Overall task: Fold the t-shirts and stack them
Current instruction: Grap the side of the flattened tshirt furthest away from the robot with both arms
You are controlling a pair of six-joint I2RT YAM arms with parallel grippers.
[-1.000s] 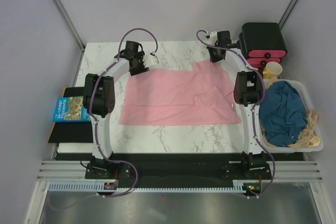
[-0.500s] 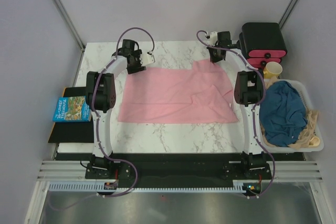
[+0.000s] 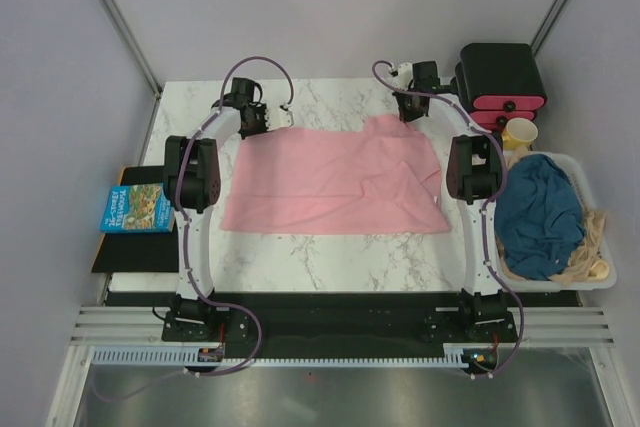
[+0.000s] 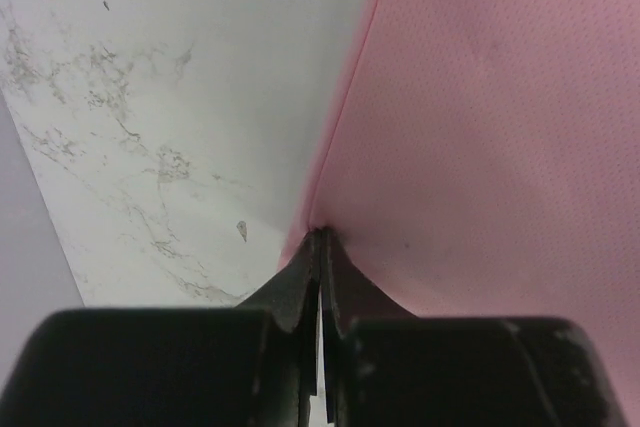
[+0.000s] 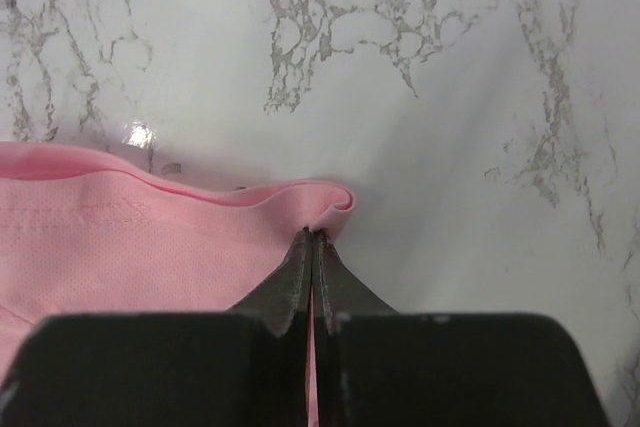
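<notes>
We find the pink t-shirt (image 3: 335, 182) spread flat on the marble table (image 3: 330, 262), at the centre of the top and well apart from the containers. Its right half shows creases running toward its 5 o'clock corner.

The left gripper (image 3: 263, 129) sits at the shirt's 10 o'clock corner. In the left wrist view its jaws (image 4: 320, 247) are pressed together on the shirt's edge, and the cloth puckers at the tips. The right gripper (image 3: 408, 113) sits at the shirt's 1 o'clock corner. In the right wrist view its jaws (image 5: 312, 242) are pinched together on a rolled hem of the pink cloth, and a thin pink strip shows between the fingers lower down.

Containers:
- A white basket (image 3: 588, 179) stands off the table's right side, at 3 to 4 o'clock. It holds the teal-blue t-shirt (image 3: 540, 215), bunched in a heap that fills most of it. A beige fabric item (image 3: 588, 252) lies under and beside that shirt toward the basket's 4 o'clock side. We cannot tell what the beige item is.
- A yellow cup (image 3: 520, 133) stands just beyond the basket at its 12 o'clock end, between the basket and the boxes. Its contents cannot be made out.
- The black boxes (image 3: 500, 79) with pink fronts stand at the table's 1 o'clock corner, closed. Nothing of their contents shows.

A blue picture book (image 3: 135, 209) lies on a dark surface off the table's left side, at 9 o'clock.
</notes>
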